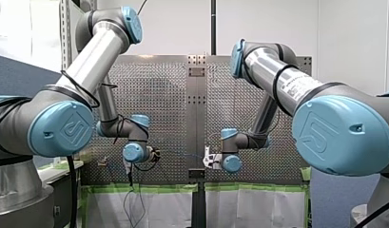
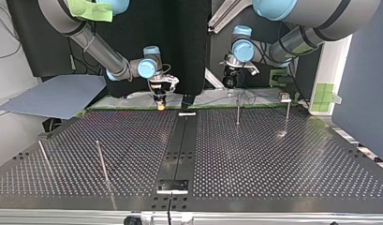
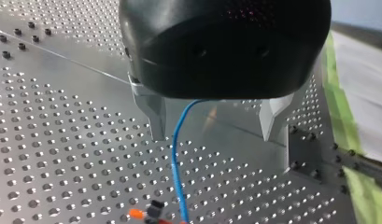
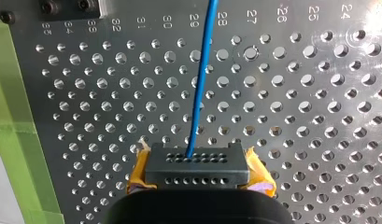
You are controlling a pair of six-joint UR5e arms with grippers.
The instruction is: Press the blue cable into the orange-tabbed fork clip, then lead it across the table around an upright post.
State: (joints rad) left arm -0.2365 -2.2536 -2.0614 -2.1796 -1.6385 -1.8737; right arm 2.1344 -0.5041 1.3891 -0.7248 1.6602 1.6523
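Left wrist view: the metal fingers point(image 3: 156, 119) of our left gripper point(image 3: 214, 126) stand apart above the perforated table point(image 3: 62, 140). The blue cable point(image 3: 175, 168) drops from under the gripper body, close beside one finger. It runs down to the orange-tabbed fork clip point(image 3: 151, 215) ahead of the gripper. We cannot tell whether it sits in the fork.

Right wrist view: our right gripper point(image 4: 196, 168), with yellow pads point(image 4: 138, 173), is closed on the cable. The cable leaves the black tip block and runs straight ahead over the table. The clip does not show here.

Top view: only this view shows the upright posts point(image 2: 238, 111). Two stand near the gripper at the view's right and two stand well apart, at the view's left. The cable is too thin to trace here.
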